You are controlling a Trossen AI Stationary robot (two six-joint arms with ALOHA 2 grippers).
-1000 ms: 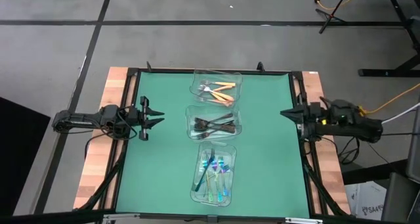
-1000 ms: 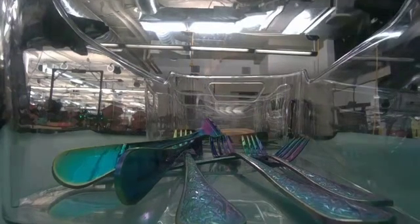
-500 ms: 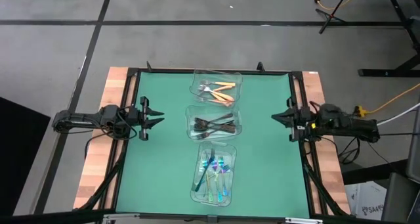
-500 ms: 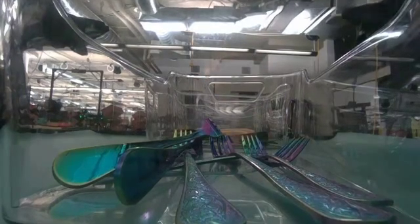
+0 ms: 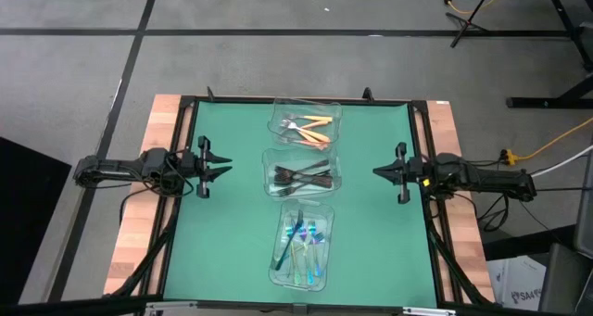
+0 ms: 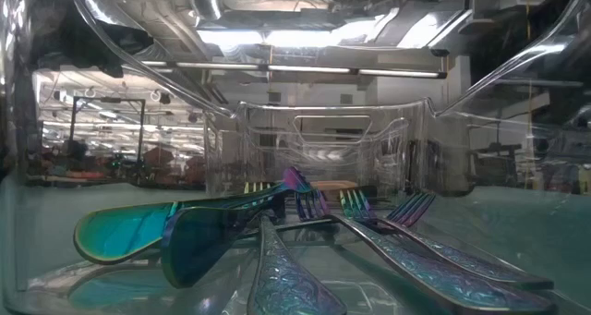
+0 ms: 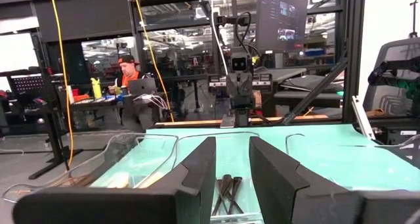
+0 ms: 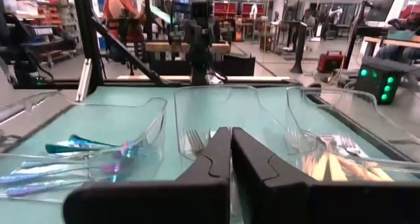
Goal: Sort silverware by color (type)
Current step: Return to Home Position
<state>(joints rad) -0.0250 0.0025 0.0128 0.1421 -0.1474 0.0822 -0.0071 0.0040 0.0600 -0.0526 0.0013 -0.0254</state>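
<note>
Three clear containers stand in a row down the middle of the green mat. The far one holds orange-handled forks (image 5: 309, 124), the middle one dark forks (image 5: 303, 175), and the near one iridescent blue-teal forks (image 5: 303, 245), which fill the low view (image 6: 277, 232). My left gripper (image 5: 225, 170) hovers open at the mat's left side and points at the middle container; its fingers (image 7: 197, 171) stand apart with nothing between them. My right gripper (image 5: 377, 171) is shut and empty at the mat's right side, facing the same container (image 8: 197, 112).
Bare green mat (image 5: 222, 233) lies to the left and right of the container row. A black frame and wooden borders (image 5: 139, 195) edge the table. People sit in the room beyond the table (image 7: 125, 73) (image 8: 121, 14).
My right gripper has moved from the table's right edge toward the middle container, sinking as it went and staying shut and level. The forks and containers have not moved.
</note>
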